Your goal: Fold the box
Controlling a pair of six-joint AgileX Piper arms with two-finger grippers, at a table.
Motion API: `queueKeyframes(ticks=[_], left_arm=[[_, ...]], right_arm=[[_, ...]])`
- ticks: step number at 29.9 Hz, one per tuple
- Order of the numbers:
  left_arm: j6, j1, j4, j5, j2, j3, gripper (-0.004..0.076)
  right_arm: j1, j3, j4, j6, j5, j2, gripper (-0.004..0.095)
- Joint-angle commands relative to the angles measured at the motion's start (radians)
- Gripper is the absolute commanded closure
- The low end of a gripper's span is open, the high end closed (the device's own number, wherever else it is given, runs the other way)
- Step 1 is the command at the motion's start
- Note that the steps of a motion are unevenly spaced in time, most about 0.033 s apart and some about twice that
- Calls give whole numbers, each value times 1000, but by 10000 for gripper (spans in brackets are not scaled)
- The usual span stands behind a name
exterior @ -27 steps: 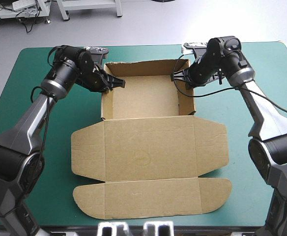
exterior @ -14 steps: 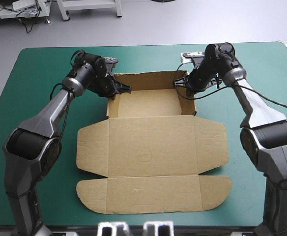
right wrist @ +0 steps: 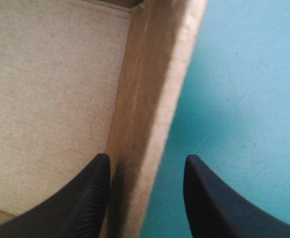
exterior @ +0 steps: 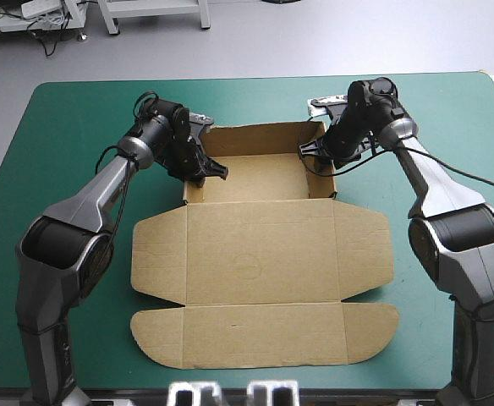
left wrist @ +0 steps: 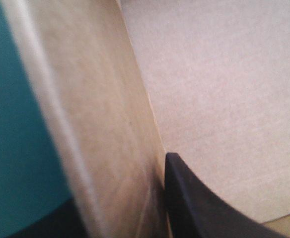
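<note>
The left hand (exterior: 206, 166) is partly open astride the left side wall of the box (exterior: 255, 254) of cut brown board. In the left wrist view one black finger (left wrist: 199, 208) is pressed against the wall's inner face. The other is seen only as a dark sliver on the outer side, and the wall lies between the two. The right hand (exterior: 315, 150) is open and is set astride the right side wall. In the right wrist view one black finger (right wrist: 85, 198) is placed inside the tray, close against the wall. The other finger (right wrist: 209, 198) is placed outside it, and a strip of the teal-green tabletop (right wrist: 244, 74) is shown between that finger and the board. The box is formed as an open tray, its far and side walls raised, and is set at the far middle of the tabletop. Its lid is laid flat toward the near edge, with a flap at each side and a long rounded flap nearest the robot.
</note>
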Motion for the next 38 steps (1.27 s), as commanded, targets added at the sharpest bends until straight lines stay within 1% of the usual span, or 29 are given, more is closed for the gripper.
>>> queueKeyframes(ticks=[1,3,4,9,16,19,21,24,28,31,35,38], left_arm=[[40,-8,-14,93,-54,-33,392],[47,-8,-14,93,-59,-59,353],[47,-8,-12,93,-63,-78,346],[47,-8,52,93,-108,-188,346],[47,-8,143,93,-234,-282,349],[47,-8,127,93,-321,-291,366],[36,-8,91,95,-380,-291,399],[39,-8,14,95,-479,-291,474],[94,-8,-70,95,-619,-246,616],[106,-8,-72,95,-733,-178,734],[131,-8,-61,95,-881,-41,732],[144,-8,-61,95,-984,89,732]], right_arm=[[-2,-62,-5,-13,29,-73,457],[-2,-97,-5,-13,29,-80,457],[-2,-117,-5,-13,29,-84,457],[-2,-196,-5,-13,29,-107,457],[-2,-214,-14,-8,29,-158,456],[-2,-212,-8,76,31,-186,457],[-2,-210,4,82,31,-205,457],[-2,-197,24,82,31,-239,457],[-2,-147,22,82,31,-277,457],[-2,-89,35,82,31,-287,459],[-2,-9,47,82,31,-285,459],[-2,32,34,82,28,-273,459]])
